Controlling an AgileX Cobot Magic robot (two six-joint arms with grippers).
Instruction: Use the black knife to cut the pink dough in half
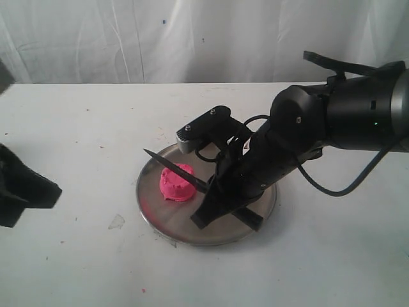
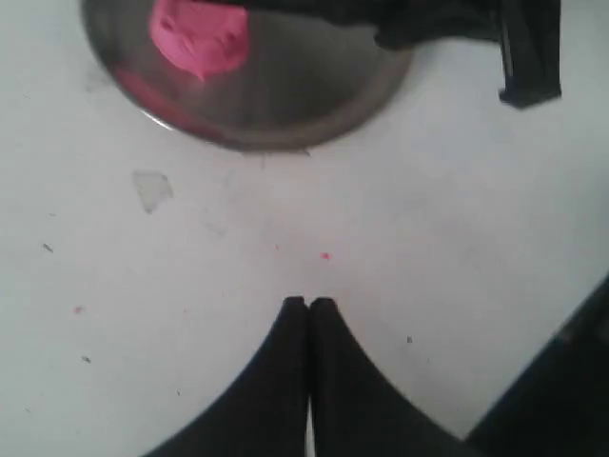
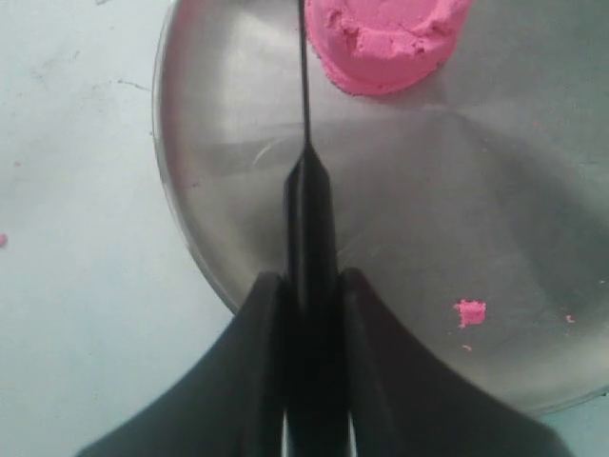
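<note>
On the steel plate point(image 1: 259, 220) at frame centre, the right gripper point(image 3: 312, 286) clamps the black knife point(image 3: 306, 143), its blade over the whole pink dough point(image 1: 177, 183) (uncut); next, centre and press down. Left gripper point(image 2: 308, 307) is clenched, empty.

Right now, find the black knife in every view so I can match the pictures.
Exterior view: the black knife slants across the steel plate, blade over the pink dough, held by the right gripper.
Left wrist view: cannot make it out.
Right wrist view: black knife runs up the middle, beside the dough.
Shared landmark: the steel plate.
</note>
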